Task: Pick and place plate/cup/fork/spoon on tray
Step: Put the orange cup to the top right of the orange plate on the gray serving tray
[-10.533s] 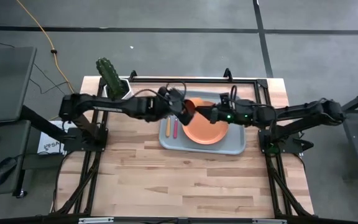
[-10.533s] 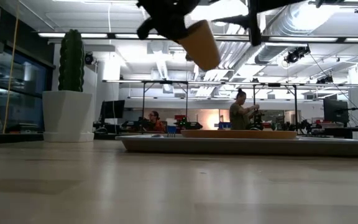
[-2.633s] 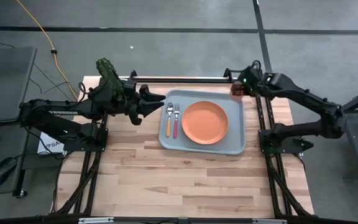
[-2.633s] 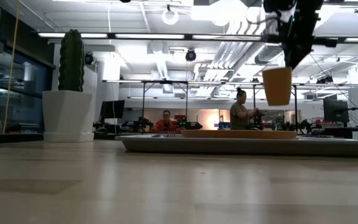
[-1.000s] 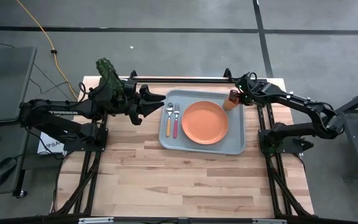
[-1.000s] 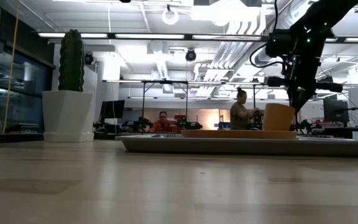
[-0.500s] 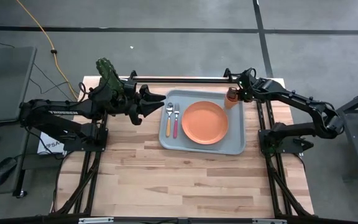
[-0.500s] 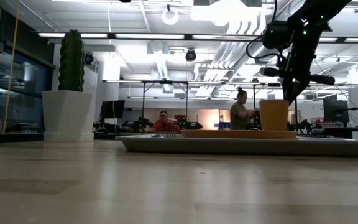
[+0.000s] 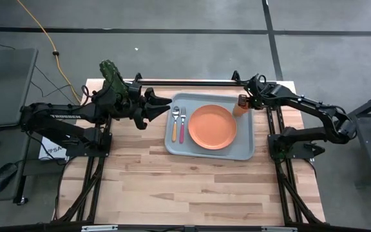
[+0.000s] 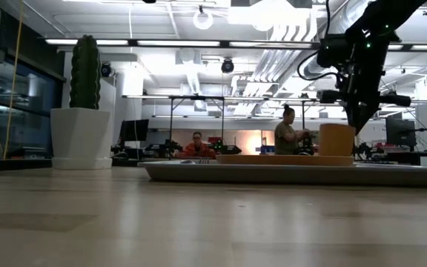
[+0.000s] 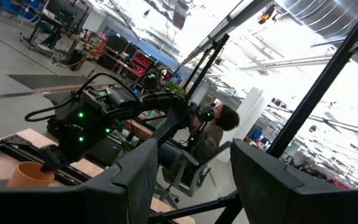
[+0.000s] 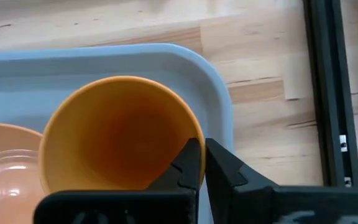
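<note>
The orange cup [image 9: 240,105] stands upright at the far right corner of the grey-blue tray [image 9: 243,151], with my right gripper [image 9: 247,101] shut on its rim. The orange plate [image 9: 212,127] lies in the tray's middle. The spoon [image 9: 175,124] and the pink-handled fork [image 9: 182,124] lie side by side on the tray's left part. My left gripper [image 9: 166,107] hovers open just left of the tray, holding nothing. My right gripper pinches the cup's rim [image 12: 192,142] on its right side, one finger [image 12: 188,167] inside the cup and the other outside. The fingers come from above, pointing down. The cup [image 10: 336,139] is upright; the plate's rim hides its base, so I cannot tell whether it rests on the tray.
A cactus in a white pot [image 9: 116,80] stands at the table's far left corner, behind my left arm. A black frame rail [image 9: 192,82] runs along the far edge. Bare wood [image 9: 192,187] stretches from the tray to the near edge. People sit in the room beyond.
My right gripper has brought the cup over to the tray's far right corner and lowered it. The cup stays upright in the hold.
</note>
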Available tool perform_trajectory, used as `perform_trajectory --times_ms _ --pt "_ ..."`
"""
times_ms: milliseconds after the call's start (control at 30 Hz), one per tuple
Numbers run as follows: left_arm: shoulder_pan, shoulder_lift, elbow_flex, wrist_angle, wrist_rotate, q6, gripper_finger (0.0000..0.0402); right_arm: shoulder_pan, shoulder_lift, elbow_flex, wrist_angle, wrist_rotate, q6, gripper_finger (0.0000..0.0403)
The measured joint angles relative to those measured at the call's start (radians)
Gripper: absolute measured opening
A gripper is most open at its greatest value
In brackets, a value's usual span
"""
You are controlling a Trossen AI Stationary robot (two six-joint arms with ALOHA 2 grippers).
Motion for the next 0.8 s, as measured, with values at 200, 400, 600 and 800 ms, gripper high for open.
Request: perform_trajectory --times_ms 200,400,600,800 --pt "0.000 0.000 0.000 0.000 0.000 0.000 0.0188 0.000 -0.001 0.000 0.009 -0.030 -0.023 0.0000" --pt "0.000 0.000 0.000 0.000 0.000 0.000 0.0188 0.000 0.000 0.015 0.004 -0.039 -0.044 0.0000" --pt "0.000 0.000 0.000 0.000 0.000 0.000 0.0188 -0.001 0.000 0.022 -0.003 -0.041 -0.059 0.0000" --pt "0.000 0.000 0.000 0.000 0.000 0.000 0.0188 -0.001 0.000 0.022 -0.003 -0.039 -0.060 0.0000"
